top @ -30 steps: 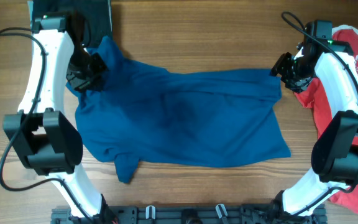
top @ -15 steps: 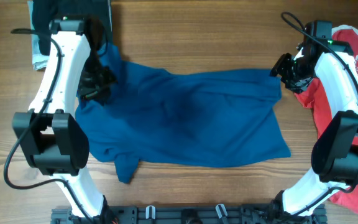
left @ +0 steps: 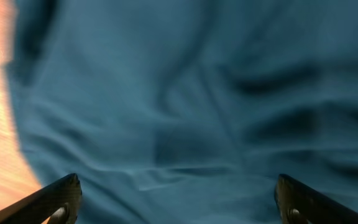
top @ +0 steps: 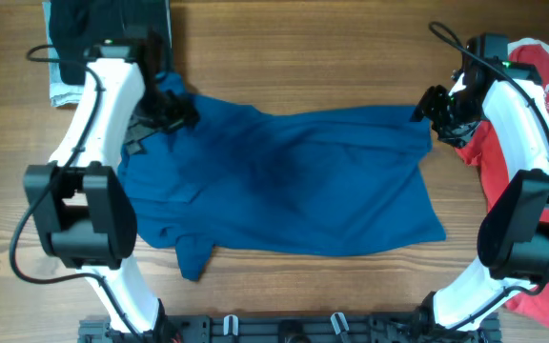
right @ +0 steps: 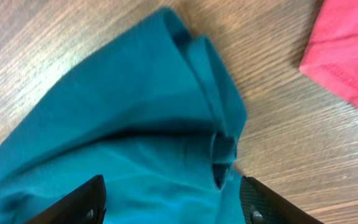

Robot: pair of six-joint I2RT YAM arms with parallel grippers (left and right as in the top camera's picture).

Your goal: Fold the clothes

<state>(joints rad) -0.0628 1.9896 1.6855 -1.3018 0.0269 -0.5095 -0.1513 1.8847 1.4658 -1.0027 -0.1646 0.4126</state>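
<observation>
Shirt, blue, lies spread mostly flat across desk centre, wrinkled, one sleeve sticking out at near-left edge. Left jaws spread wide, over shirt's far-left shoulder area, nothing pinched; wrist view blurred, mostly blue cloth below. Right jaws spread wide at shirt's bunched far-right corner, cloth below them, not clamped. Red tee at desk's right edge, near that corner, bare desk between them. Dark cloth at far-left corner.
</observation>
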